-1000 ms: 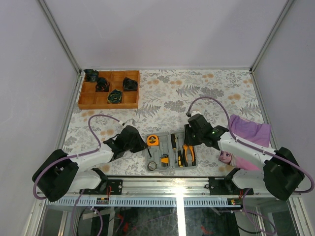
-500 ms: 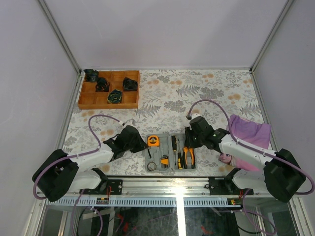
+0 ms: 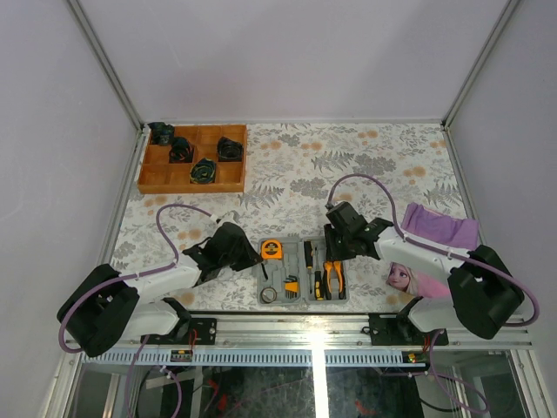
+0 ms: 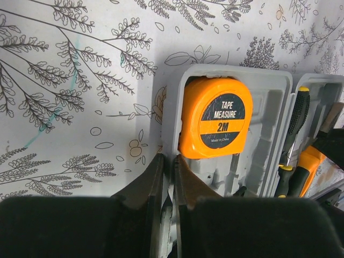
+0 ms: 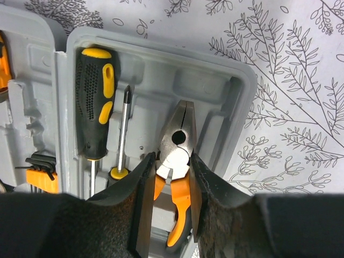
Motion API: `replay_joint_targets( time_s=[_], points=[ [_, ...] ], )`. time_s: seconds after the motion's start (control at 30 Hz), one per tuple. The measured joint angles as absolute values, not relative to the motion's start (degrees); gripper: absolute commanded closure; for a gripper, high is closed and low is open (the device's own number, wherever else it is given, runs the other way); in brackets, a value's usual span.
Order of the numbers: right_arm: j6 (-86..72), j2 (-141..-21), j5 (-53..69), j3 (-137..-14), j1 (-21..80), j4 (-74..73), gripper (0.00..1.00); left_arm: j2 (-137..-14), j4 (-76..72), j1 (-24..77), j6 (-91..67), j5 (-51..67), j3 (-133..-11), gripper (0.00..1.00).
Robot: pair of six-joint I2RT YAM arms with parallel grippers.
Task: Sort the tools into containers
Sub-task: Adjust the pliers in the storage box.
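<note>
Right wrist view gave me the one thing that mattered: the pliers point(image 5: 180, 137) lay directly under my right claw point(image 5: 173, 158), not off to either side. Their long axis ran straight away from me, nose pointing forward and orange handles trailing back beneath my wrist. My two fingers sat either side of the pivot, pinching the pliers across their narrow width, so my grip crossed that axis squarely.

The pliers were in the right half of the grey case point(image 5: 231, 91). They lay parallel to the screwdriver point(image 5: 94, 102) just beside them on the left and looked lined up with their moulded recess. I could not tell whether the handles were fully down, because my own fingers hid them.

My left claw point(image 4: 169, 161) was pressed together by the left rim of the case, just beside the tape measure point(image 4: 215, 118) seated in that half. Whether it nipped the rim or simply rested against it, I could not tell. It was well apart from the pliers, so the right arm was plainly the nearer one.

As I judged it, the next move depended on that alignment. With the axis already matching the recess, no twist seemed needed, only a spread of the fingers and a straight lift clear of the screwdriver.
</note>
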State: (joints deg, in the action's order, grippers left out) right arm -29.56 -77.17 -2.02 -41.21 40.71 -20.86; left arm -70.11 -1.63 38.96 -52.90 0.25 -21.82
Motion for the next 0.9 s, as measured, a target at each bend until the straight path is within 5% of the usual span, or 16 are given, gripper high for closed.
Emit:
replay_joint_targets(
  time_s=[0.5, 0.73, 0.9],
  points=[
    [-32.9, -81.3, -3.2, -42.4, 41.0, -22.9, 1.0, -69.7, -0.9, 39.3, -55.2, 0.1, -21.8, 1.0],
    [-32.8, -82.9, -3.5, -44.4, 41.4, -24.5, 0.61, -69.5, -0.4, 39.3, -55.5, 0.0, -21.8, 1.0],
    [-32.1, -80.4, -3.9, -44.1, 41.7, -25.5, 0.43, -68.7, 0.9, 39.3, -55.6, -0.4, -21.8, 1.0]
  ],
)
